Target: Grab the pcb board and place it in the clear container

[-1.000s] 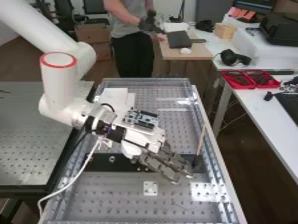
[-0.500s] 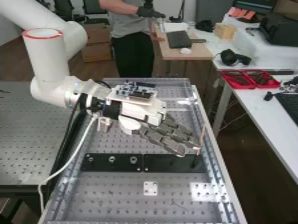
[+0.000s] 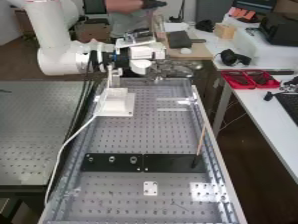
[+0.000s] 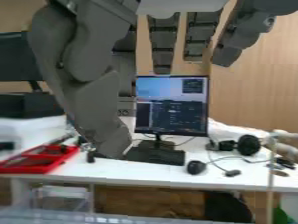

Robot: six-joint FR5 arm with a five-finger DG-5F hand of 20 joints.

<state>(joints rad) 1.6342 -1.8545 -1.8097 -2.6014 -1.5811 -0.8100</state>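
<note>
– Upper centre, high view: hand (image 3: 174,67) at the far end of the perforated tabletop (image 3: 143,132). Fingers (image 4: 163,45) loosely straight, gripping nothing.

– And the pcb board?

– Can't tell where; clear container likewise. White block (image 3: 114,105) sits left of centre.

– Step, my reading: retreat, up and away.

– Next: locate board, align, close gently on its edges.
</note>
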